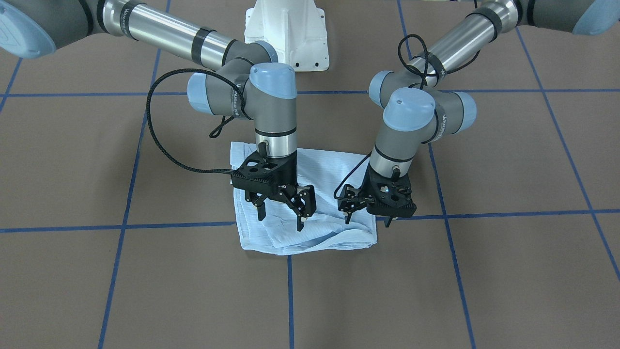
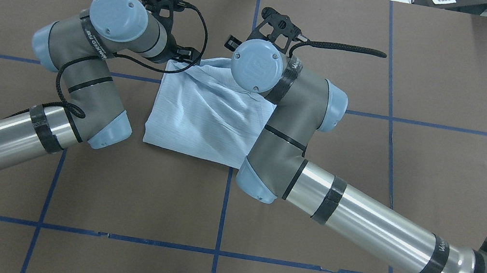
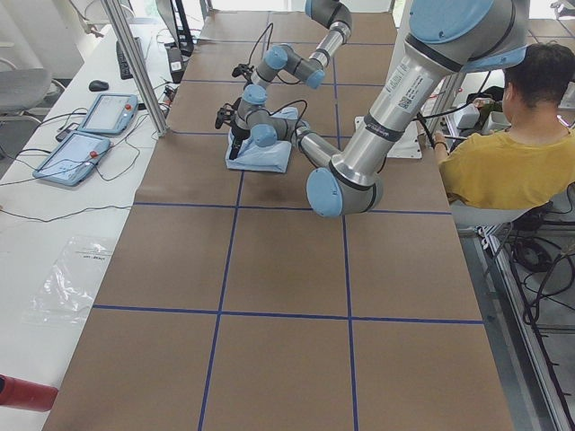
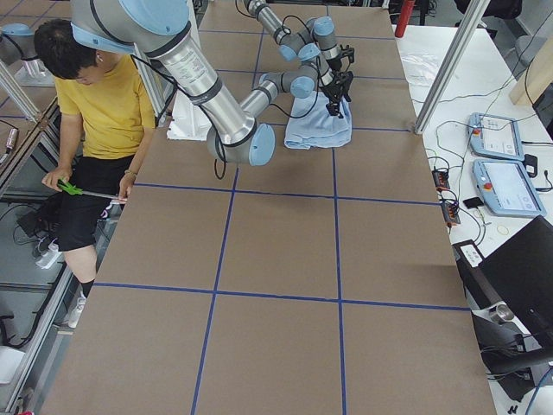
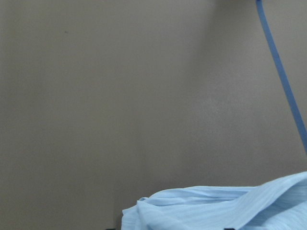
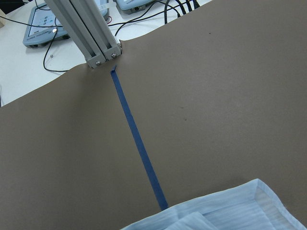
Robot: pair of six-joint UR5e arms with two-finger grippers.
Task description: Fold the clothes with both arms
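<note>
The pale-blue striped shirt (image 1: 310, 232) lies folded into a rough square on the brown table; it also shows in the overhead view (image 2: 203, 115). My right gripper (image 1: 282, 218) is open, fingers pointing down just over the shirt's front part. My left gripper (image 1: 368, 218) is open over the shirt's other front corner, one fingertip (image 1: 347, 216) at the cloth. Neither holds cloth. In the overhead view the fingers show past both wrists. The left wrist view shows a rumpled shirt edge (image 5: 216, 208) at the bottom; the right wrist view shows a folded edge (image 6: 225, 211).
Blue tape lines (image 1: 289, 300) grid the brown table cover. The white pedestal base (image 1: 286, 34) stands behind the shirt. An aluminium post (image 6: 91, 33) stands at the table's far edge. A seated person in yellow (image 3: 503, 162) and teach pendants (image 3: 90, 135) sit beside the table.
</note>
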